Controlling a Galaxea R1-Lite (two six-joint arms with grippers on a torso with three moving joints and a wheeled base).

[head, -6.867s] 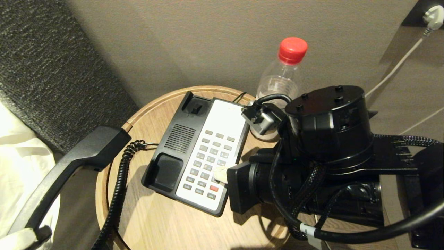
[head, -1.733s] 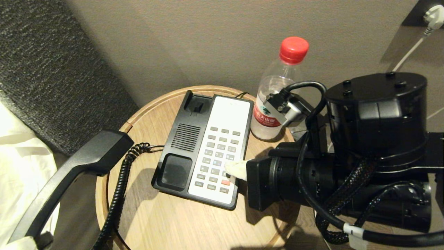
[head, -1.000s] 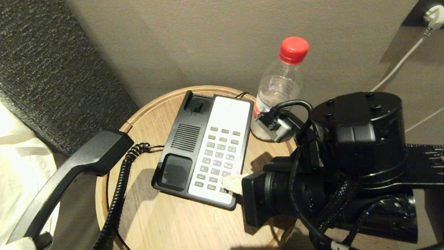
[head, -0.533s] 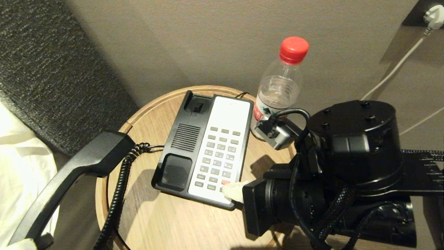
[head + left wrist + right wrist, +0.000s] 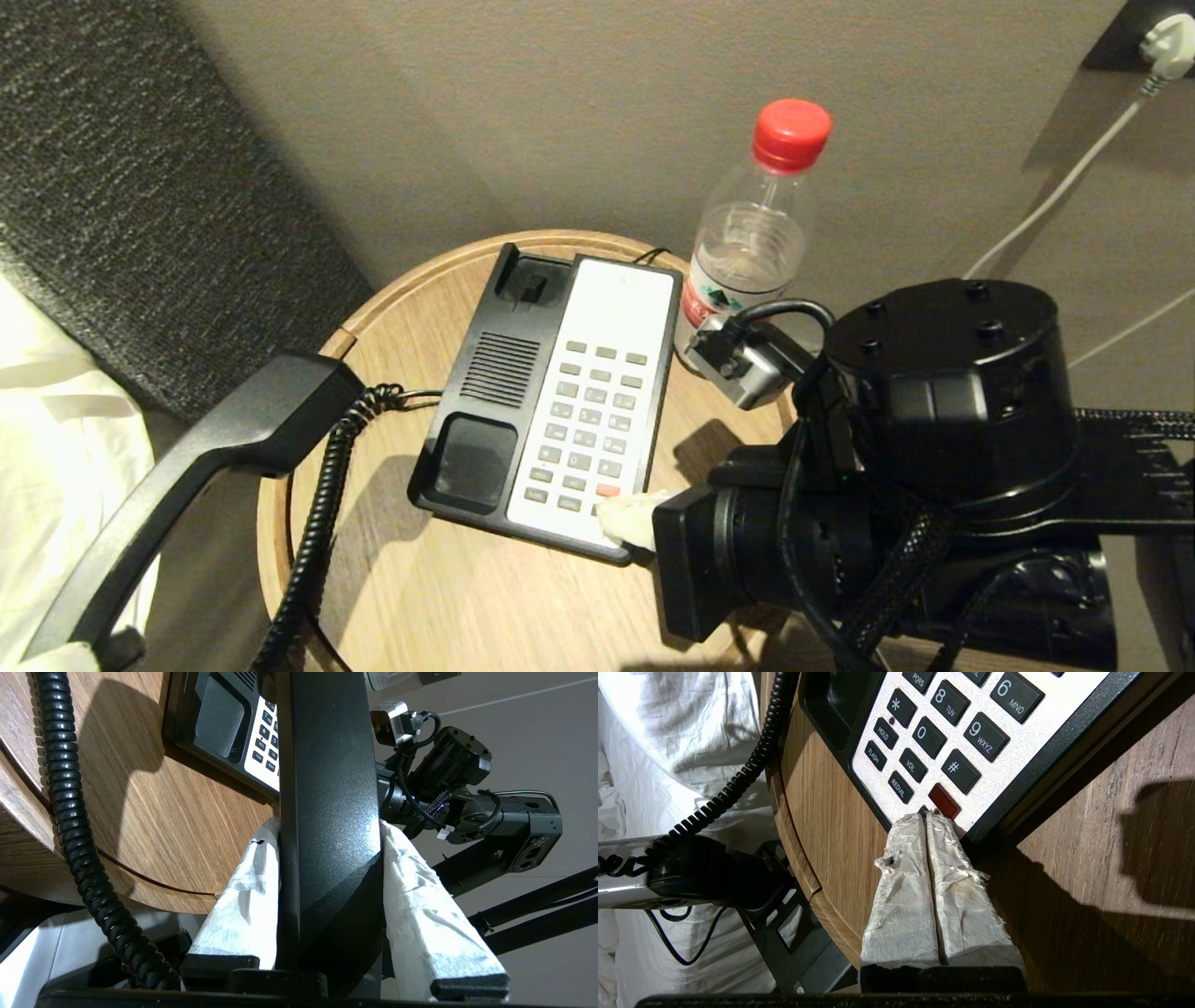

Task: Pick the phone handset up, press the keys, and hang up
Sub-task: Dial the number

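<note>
Nearest, the left hand (image 5: 327,826) grips the black phone handset (image 5: 187,457) between its white-wrapped fingers (image 5: 243,900), holding it off the left edge of the round wooden counter (image 5: 467,597), its coiled cord (image 5: 317,532) trailing down. The right hand (image 5: 927,816) has its wrapped fingers pressed together, closed on nothing, with the tips at the lowest row of the keys (image 5: 943,732), just beside the red button (image 5: 944,801). Readable key legends include 8 TUV, 9 WXYZ, 6 MNO, HOLD, FLASH, VOL and REDIAL. Beyond the phone base (image 5: 485,392) stands a clear bottle (image 5: 747,243) with a red cap; its label is too small to read.
</note>
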